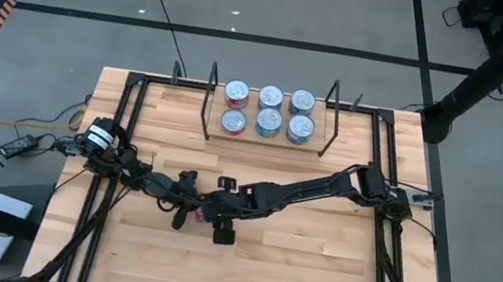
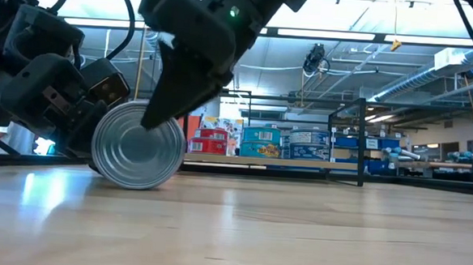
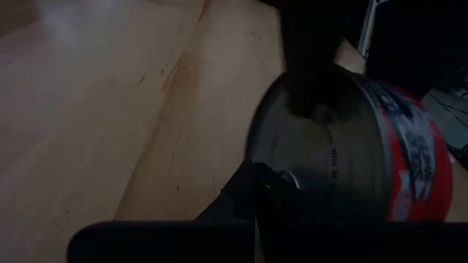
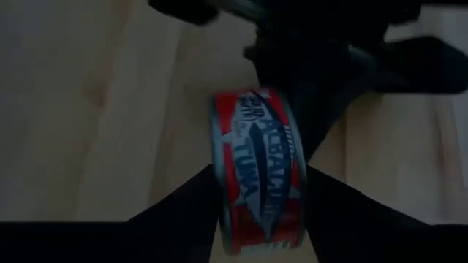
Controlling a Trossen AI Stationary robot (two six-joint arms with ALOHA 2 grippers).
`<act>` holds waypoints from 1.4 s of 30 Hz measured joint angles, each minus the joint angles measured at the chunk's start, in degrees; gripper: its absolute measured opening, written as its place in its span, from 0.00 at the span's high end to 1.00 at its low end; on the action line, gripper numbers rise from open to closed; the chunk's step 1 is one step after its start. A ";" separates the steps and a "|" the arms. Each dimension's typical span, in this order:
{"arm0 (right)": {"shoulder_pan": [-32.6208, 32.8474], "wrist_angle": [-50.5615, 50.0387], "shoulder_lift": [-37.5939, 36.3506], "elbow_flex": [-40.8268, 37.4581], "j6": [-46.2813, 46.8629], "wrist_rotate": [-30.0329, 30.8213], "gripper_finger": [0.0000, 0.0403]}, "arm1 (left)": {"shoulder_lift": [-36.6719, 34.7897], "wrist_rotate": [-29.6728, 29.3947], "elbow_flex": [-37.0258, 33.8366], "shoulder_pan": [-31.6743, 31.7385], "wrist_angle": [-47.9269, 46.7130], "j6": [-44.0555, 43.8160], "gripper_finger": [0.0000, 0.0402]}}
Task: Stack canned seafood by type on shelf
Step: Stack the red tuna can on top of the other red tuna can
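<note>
Right gripper [image 4: 256, 183] straddles a red tin [image 4: 257, 168] standing on edge mid-table; grip apparently loose. Left gripper [image 3: 256, 193] closed, largely obscured behind it.

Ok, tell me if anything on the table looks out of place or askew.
One red-labelled tin stands on its edge on the tabletop, well short of the shelf, while the tins there lie flat. The right gripper straddles it, one finger on each flat face; the left gripper is shut beside it.

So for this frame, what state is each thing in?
Red-labelled round tuna tin: on its edge on the table, between right gripper's fingers.
Right gripper: astride the tin, jaws open.
Left gripper: shut, beside the tin.
Light-wood shelf: tins upright, in two rows.
</note>
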 joint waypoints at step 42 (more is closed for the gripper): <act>-19.09 6.01 -6.69 0.39 -40.12 29.54 0.61 | 0.02 -1.32 0.02 0.00 0.05 -0.01 0.99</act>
